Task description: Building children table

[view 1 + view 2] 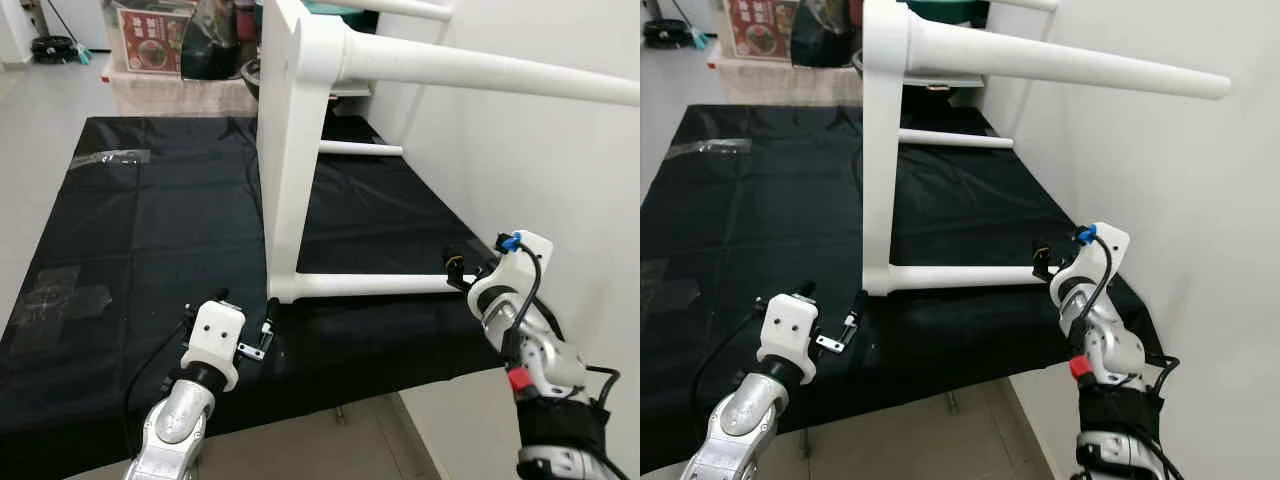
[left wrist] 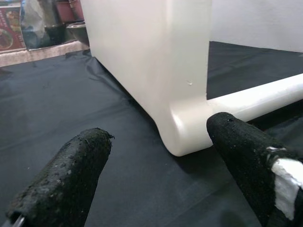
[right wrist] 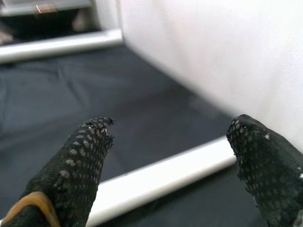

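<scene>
A white children's table lies on its side on the black cloth [image 1: 150, 230]. Its top [image 1: 285, 150] stands on edge, with round legs pointing right. The lower leg [image 1: 370, 284] rests on the cloth and an upper leg [image 1: 480, 70] juts out overhead. My left gripper [image 1: 247, 300] is open just before the top's lower corner [image 2: 182, 137], which sits between the fingers without touching them. My right gripper [image 1: 458, 272] is open at the far end of the lower leg [image 3: 156, 177], the leg lying below and between its fingers.
A white wall [image 1: 520, 180] runs close along the right side. The cloth's front edge [image 1: 330, 400] is just below both grippers. Boxes and dark bags [image 1: 150, 40] crowd the far end. Clear tape patches [image 1: 110, 157] lie on the cloth at left.
</scene>
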Tool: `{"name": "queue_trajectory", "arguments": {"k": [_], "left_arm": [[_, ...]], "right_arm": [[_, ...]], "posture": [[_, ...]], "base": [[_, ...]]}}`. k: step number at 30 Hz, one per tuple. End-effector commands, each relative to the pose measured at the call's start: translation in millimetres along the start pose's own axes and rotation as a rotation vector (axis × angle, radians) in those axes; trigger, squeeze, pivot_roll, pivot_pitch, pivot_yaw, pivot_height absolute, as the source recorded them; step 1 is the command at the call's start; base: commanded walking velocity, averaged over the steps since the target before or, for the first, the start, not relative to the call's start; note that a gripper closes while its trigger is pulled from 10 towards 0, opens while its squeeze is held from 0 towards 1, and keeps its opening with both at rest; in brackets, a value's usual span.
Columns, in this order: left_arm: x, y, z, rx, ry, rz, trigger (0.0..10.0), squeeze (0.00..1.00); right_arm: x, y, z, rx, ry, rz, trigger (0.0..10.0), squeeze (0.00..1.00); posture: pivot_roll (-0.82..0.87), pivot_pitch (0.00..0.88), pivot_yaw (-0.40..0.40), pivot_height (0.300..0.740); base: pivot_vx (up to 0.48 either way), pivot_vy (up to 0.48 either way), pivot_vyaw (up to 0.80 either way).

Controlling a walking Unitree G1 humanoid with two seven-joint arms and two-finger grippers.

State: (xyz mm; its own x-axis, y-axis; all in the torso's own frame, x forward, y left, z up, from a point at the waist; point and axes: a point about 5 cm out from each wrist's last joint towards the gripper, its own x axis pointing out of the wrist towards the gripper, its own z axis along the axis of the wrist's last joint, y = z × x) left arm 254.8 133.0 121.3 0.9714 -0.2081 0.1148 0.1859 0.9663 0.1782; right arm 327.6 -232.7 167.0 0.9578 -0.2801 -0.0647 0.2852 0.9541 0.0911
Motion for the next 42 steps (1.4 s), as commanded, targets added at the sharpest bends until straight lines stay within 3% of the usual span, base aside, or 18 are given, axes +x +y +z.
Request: {"name": "queue_trajectory", "arguments": {"k": [1, 3, 4, 5, 6, 9, 11, 14, 18, 22, 23, 25, 26, 28, 30, 32, 36, 42], "left_arm": [[0.8, -3.2, -2.3, -0.008, 0.004, -0.01, 10.0, 0.0], [1.2, -2.4, -2.1, -0.004, 0.003, -0.006, 10.0, 0.0], [1.2, -2.4, -2.1, -0.004, 0.003, -0.006, 10.0, 0.0], [1.3, -1.4, -2.2, 0.0, 0.003, -0.001, 10.0, 0.0], [1.6, 1.8, -2.5, 0.013, 0.006, 0.02, 10.0, 0.0], [2.1, 4.6, -3.0, 0.018, 0.008, 0.036, 10.0, 0.0], [2.1, 4.6, -3.0, 0.018, 0.008, 0.036, 10.0, 0.0], [3.1, 4.9, -3.5, 0.021, 0.008, 0.036, 10.0, 0.0], [3.6, 7.5, -1.9, 0.027, 0.005, 0.044, 10.0, 0.0], [3.0, 10.6, -1.7, 0.031, 0.005, 0.053, 10.0, 0.0], [2.2, 11.9, -2.4, 0.033, 0.009, 0.057, 10.0, 0.0], [1.9, 12.0, -3.5, 0.037, 0.014, 0.058, 10.0, 0.0], [1.9, 12.0, -3.5, 0.037, 0.014, 0.058, 10.0, 0.0], [3.3, 11.1, -3.7, 0.042, 0.017, 0.054, 10.0, 0.0], [5.8, 10.2, -3.3, 0.049, 0.016, 0.048, 10.0, 0.0], [5.8, 10.2, -3.3, 0.049, 0.016, 0.048, 10.0, 0.0], [7.7, 11.6, -2.7, 0.06, 0.017, 0.05, 10.0, 0.0], [6.6, 12.2, -3.2, 0.068, 0.024, 0.051, 10.0, 0.0]], "right_arm": [[-3.0, 1.7, 15.0, -0.055, -0.104, -0.014, 10.0, 1.0], [-6.0, 12.7, 30.0, -0.119, -0.205, 0.017, 10.0, 1.0], [-6.0, 12.7, 30.0, -0.119, -0.205, 0.017, 10.0, 1.0], [-6.7, 20.4, 37.7, -0.18, -0.259, 0.038, 10.0, 0.0], [-9.3, 31.2, 50.5, -0.275, -0.359, 0.055, 10.0, 0.0], [-10.7, 38.8, 55.2, -0.31, -0.397, 0.081, 10.0, 0.0], [-10.7, 38.8, 55.2, -0.31, -0.397, 0.081, 10.0, 0.0], [-10.7, 68.0, 44.7, -0.266, -0.335, 0.238, 10.0, 0.0], [-14.0, 81.5, 44.6, -0.219, -0.338, 0.308, 10.0, 0.0], [-15.8, 81.8, 48.4, -0.234, -0.371, 0.307, 10.0, 0.0], [-17.2, 79.0, 53.4, -0.295, -0.426, 0.284, 10.0, 0.0], [-17.8, 55.5, 71.9, -0.524, -0.599, 0.084, 10.0, 0.0], [-17.8, 55.5, 71.9, -0.524, -0.599, 0.084, 10.0, 0.0], [-18.7, 43.7, 82.2, -0.624, -0.692, -0.009, 10.0, 0.0], [-18.9, 47.7, 78.4, -0.565, -0.67, 0.04, 10.0, 0.0], [-18.9, 47.7, 78.4, -0.565, -0.67, 0.04, 10.0, 0.0], [-24.0, 68.7, 63.1, -0.476, -0.605, 0.16, 10.0, 0.0], [-25.5, 79.0, 58.7, -0.493, -0.598, 0.185, 10.0, 0.0]], "posture": [[0.05, 0.0, -0.139, 0.74], [0.05, 0.0, -0.139, 0.74], [0.05, 0.0, -0.139, 0.74], [0.06, 0.0, -0.142, 0.74], [0.06, 0.0, -0.144, 0.74], [0.06, 0.0, -0.146, 0.74], [0.06, 0.0, -0.146, 0.74], [0.06, 0.0, -0.14, 0.74], [0.08, 0.0, -0.147, 0.74], [0.08, 0.0, -0.145, 0.74], [0.07, 0.0, -0.144, 0.74], [0.07, 0.0, -0.136, 0.74], [0.07, 0.0, -0.136, 0.74], [0.06, 0.0, -0.126, 0.74], [0.06, 0.0, -0.127, 0.74], [0.06, 0.0, -0.127, 0.74], [0.07, 0.0, -0.132, 0.74], [0.08, 0.0, -0.141, 0.74]], "base": [[0.0, 0.0, 0.0], [0.0, 0.0, 0.0], [0.0, 0.0, 0.0], [0.0, 0.0, 0.0], [0.0, 0.0, 0.0], [0.0, 0.0, 0.0], [0.0, 0.0, 0.0], [0.0, 0.0, 0.0], [0.0, 0.0, 0.0], [0.0, 0.0, 0.0], [0.0, 0.0, 0.0], [0.0, 0.0, 0.0], [0.0, 0.0, 0.0], [0.0, 0.0, 0.0], [0.0, 0.0, 0.0], [0.0, 0.0, 0.0], [0.0, 0.0, 0.0], [0.0, -0.275, 0.13]]}}
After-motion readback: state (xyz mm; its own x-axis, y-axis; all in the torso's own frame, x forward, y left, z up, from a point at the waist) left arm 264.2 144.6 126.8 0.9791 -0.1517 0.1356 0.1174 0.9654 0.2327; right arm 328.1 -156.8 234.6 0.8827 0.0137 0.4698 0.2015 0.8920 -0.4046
